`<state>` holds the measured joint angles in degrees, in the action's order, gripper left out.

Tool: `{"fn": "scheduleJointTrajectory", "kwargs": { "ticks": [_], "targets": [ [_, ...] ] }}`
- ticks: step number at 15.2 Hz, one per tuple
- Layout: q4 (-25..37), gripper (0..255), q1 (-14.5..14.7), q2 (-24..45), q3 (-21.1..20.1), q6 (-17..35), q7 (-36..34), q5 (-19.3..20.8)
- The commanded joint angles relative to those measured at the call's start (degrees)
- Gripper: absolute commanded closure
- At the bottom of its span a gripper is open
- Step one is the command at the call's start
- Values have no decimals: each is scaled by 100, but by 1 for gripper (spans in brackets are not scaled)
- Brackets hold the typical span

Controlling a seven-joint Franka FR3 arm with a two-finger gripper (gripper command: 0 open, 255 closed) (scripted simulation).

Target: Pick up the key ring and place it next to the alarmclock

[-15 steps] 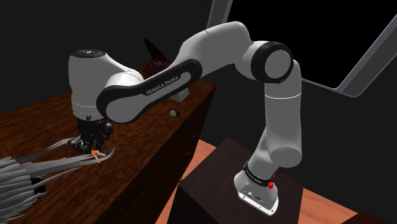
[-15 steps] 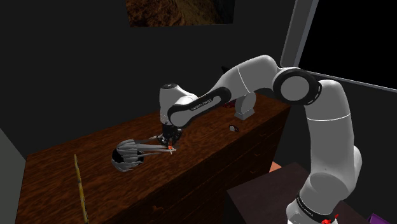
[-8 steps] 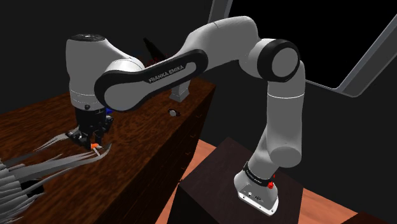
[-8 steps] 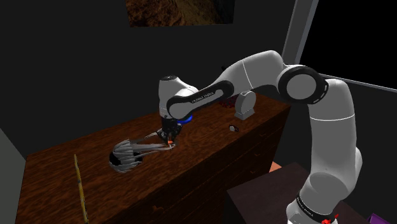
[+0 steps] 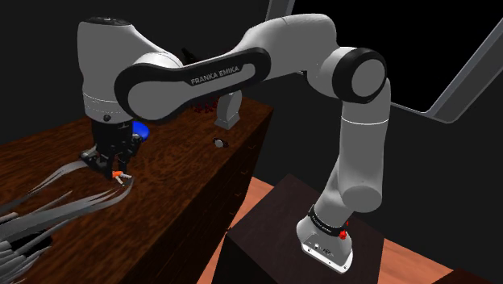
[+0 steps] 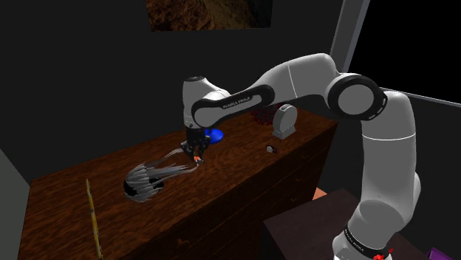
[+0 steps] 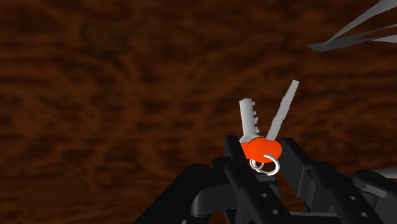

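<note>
Orange-headed, the key ring (image 7: 257, 147) carries two grey keys and a silver loop, clamped between the black gripper's (image 5: 115, 169) fingers over the wooden dresser's (image 5: 184, 160) middle. The white arm (image 5: 266, 48) arches over, its wrist pointing straight down.

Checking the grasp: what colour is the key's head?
The key head is orange-red; wrist view shows it best.

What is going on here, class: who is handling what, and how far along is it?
The white arm's black gripper is shut on the key ring, pinching its orange key head, with two grey keys sticking out ahead of it. It appears to hang a little above the dark wooden top. The grey alarm clock stands apart, further along that top, so the placing is not yet done.
</note>
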<state>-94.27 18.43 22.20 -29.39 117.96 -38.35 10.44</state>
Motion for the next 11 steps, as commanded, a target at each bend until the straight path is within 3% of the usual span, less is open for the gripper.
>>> {"fn": "scheduleJointTrajectory", "kwargs": {
  "ticks": [1, 11],
  "targets": [
    [120, 255, -4, -38, -12, -152, 21, -27],
    [711, 255, 12, -176, -62, -861, 80, -124]
  ]
}}
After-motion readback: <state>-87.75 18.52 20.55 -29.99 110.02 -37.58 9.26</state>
